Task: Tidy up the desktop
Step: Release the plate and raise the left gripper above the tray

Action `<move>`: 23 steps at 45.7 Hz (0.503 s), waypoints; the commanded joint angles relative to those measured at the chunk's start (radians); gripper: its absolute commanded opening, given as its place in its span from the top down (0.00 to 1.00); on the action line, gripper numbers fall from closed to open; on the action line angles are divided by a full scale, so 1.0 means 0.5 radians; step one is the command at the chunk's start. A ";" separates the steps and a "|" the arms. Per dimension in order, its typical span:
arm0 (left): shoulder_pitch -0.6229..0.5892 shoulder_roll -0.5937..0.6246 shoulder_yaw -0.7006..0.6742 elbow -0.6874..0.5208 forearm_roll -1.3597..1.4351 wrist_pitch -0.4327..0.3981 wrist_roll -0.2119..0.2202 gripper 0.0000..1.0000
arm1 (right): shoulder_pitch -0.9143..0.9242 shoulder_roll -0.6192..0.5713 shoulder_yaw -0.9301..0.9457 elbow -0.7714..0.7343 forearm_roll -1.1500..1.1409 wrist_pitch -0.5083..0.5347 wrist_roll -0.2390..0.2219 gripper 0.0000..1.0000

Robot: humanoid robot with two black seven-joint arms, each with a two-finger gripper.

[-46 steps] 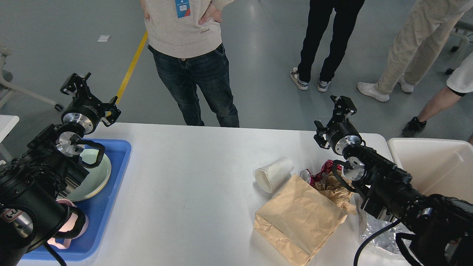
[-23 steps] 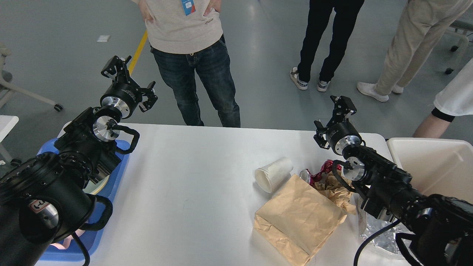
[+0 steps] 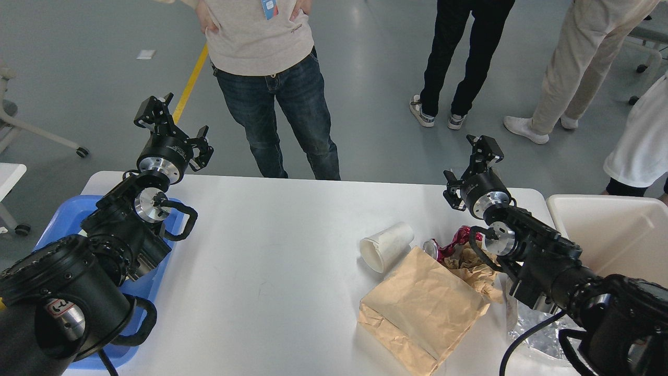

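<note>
The white desktop [image 3: 271,245] fills the middle of the head view. On its right part lie a white paper cup [image 3: 387,245] on its side, a brown paper bag [image 3: 422,308], a crushed red can [image 3: 450,245] and crumpled brown paper [image 3: 476,271]. My left gripper [image 3: 175,129] is open and empty, raised above the table's far left corner. My right gripper [image 3: 469,168] is open and empty, raised over the far right edge, just behind the can.
A blue tray [image 3: 60,224] sits at the left edge, mostly hidden by my left arm. An off-white bin [image 3: 610,235] stands at the right. Crinkled clear plastic [image 3: 543,334] lies under my right arm. Several people stand beyond the far edge.
My left arm swung from over the blue tray toward the right and up, then settled slightly back left. The right arm has not moved. The people shifted a little.
</note>
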 commanded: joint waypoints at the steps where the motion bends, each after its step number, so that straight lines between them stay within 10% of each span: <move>1: 0.058 -0.035 0.169 0.001 -0.003 -0.019 -0.129 0.04 | 0.000 0.000 0.000 0.000 0.000 0.000 0.000 0.00; 23: 0.248 -0.124 0.577 0.001 -0.003 -0.019 -0.562 0.04 | 0.000 -0.003 0.000 0.000 0.000 0.000 0.000 0.00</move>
